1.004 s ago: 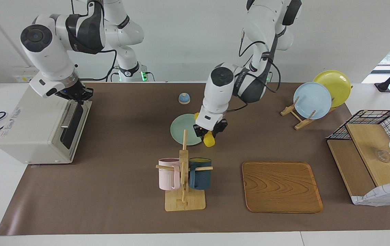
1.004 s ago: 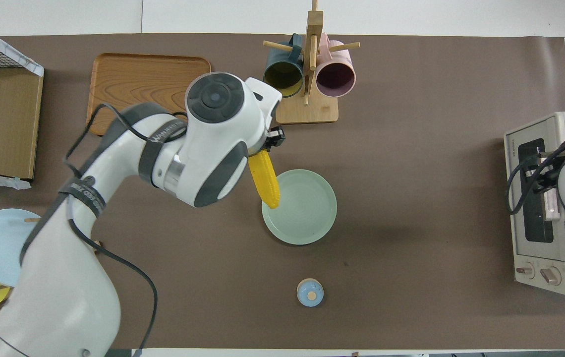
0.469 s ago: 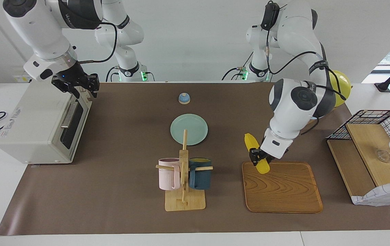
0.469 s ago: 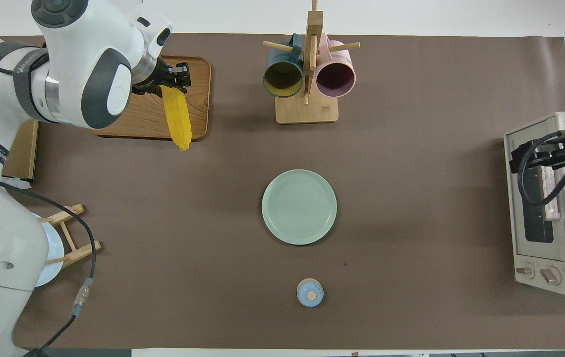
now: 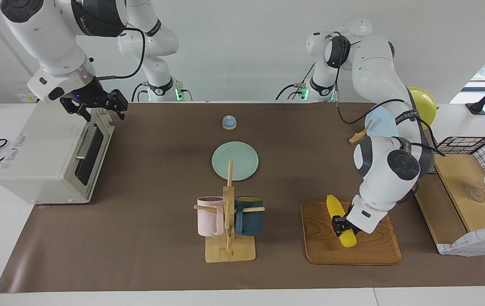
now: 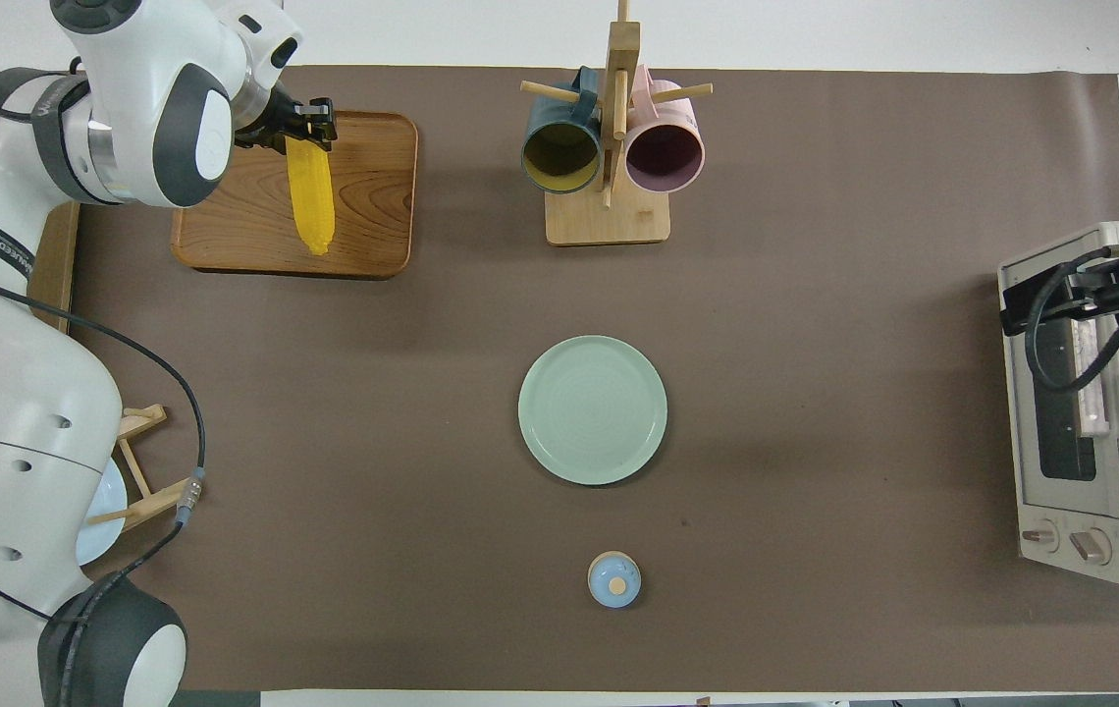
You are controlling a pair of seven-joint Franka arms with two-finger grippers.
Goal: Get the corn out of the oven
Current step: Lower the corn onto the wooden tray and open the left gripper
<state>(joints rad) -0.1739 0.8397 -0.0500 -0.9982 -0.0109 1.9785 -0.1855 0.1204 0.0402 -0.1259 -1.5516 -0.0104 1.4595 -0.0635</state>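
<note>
corn (image 5: 341,222) is held just above the wooden tray (image 5: 370,255), left fingers (image 5: 339,224) clamped on it; right fingers (image 5: 118,107) spread wide above the oven (image 5: 38,161)

Corn (image 5: 341,221) held over tray (image 5: 374,255) at left arm's end of table. Mug rack (image 5: 229,238) beside tray. Plate (image 5: 235,160) nearer robots than rack. Oven (image 5: 51,153) at right arm's end.

L end effector (image 5: 341,225): low, clamped | R end effector (image 5: 94,107): raised, fingers spread
</note>
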